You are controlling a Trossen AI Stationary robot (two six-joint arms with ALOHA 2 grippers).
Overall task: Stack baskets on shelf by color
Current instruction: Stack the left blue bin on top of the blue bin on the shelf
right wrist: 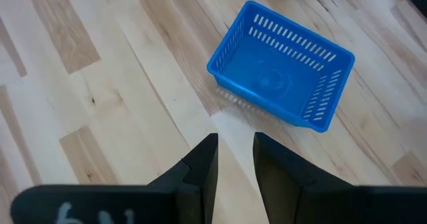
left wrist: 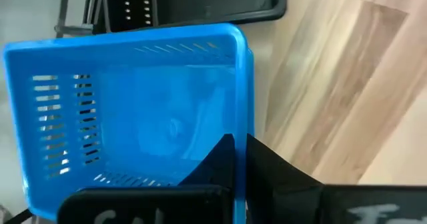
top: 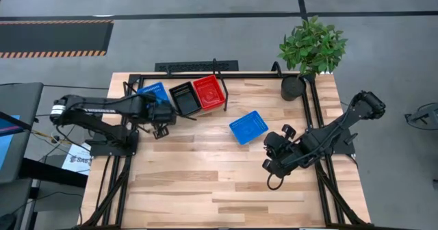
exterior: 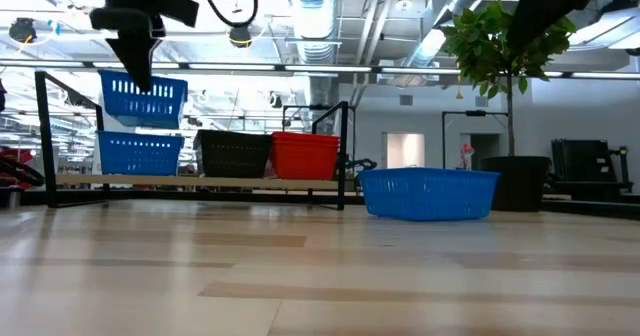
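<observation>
My left gripper [exterior: 140, 74] is shut on a blue basket [exterior: 146, 99] and holds it in the air. That basket hangs above another blue basket [exterior: 140, 153], which stands on the shelf [exterior: 200, 183] at the left. A black basket [top: 184, 97] and a red basket [top: 209, 92] stand beside it on the shelf. One more blue basket [top: 248, 127] rests bottom-down on the tabletop. My right gripper [right wrist: 233, 147] hovers open on the near side of that basket, with nothing between its fingers. My left gripper pinches one side wall of the blue basket at its rim [left wrist: 241, 127], with one finger [left wrist: 215, 161] inside the basket and the other [left wrist: 277, 174] outside. The fingers slant down from the table's left end. The basket hangs roughly level, mouth up, clear of the one below.
A potted plant [top: 311, 48] stands at the table's far right corner. Black frame rails [top: 316, 120] run along the table's right side. Bare wood lies across the near half of the table [top: 219, 189].
</observation>
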